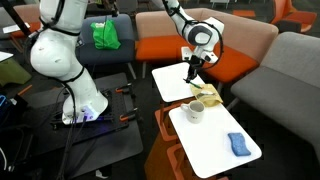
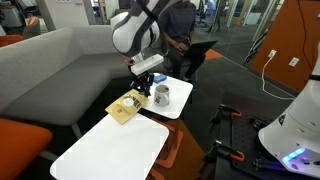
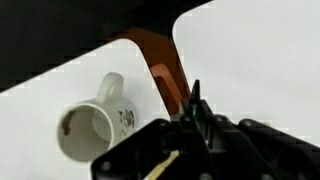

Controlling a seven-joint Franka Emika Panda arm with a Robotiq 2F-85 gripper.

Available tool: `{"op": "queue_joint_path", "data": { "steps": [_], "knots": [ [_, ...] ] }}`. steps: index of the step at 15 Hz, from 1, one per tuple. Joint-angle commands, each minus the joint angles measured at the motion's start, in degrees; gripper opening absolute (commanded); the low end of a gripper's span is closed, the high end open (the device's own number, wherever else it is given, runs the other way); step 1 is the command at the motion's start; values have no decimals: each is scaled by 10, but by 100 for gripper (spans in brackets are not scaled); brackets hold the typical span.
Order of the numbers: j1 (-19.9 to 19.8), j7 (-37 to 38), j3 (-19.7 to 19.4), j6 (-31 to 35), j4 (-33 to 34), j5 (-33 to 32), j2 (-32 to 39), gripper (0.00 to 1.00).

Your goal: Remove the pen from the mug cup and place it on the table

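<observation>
Wrist view: mug (image 3: 88, 130) sits empty on the white tabletop (image 3: 250, 60).
Done: pen (image 3: 160, 167) is out, seemingly pinched in the hand (image 3: 195, 100), its fingers together.
Left: lowering it, letting go.

Readable text: none in any view.
Mug (image 3: 92, 122): the wrist view shows a small dark print on the white side, beside the handle. It is too blurred to tell letters from a picture.
Mug from farther off: in both exterior views it is too small for the dark print on it to be made out clearly.
</observation>
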Motion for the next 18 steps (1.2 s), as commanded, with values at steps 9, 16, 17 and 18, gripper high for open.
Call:
{"op": "queue_joint_path", "data": {
  "steps": [9, 16, 17, 18],
  "knots": [
    [-13, -239, 45, 198, -20, -114, 73, 3],
    [-44, -416, 103, 239, -71, -142, 82, 3],
    [-44, -435, 110, 247, -77, -150, 85, 3],
    [-43, -452, 119, 257, -81, -159, 90, 3]
  ]
}}
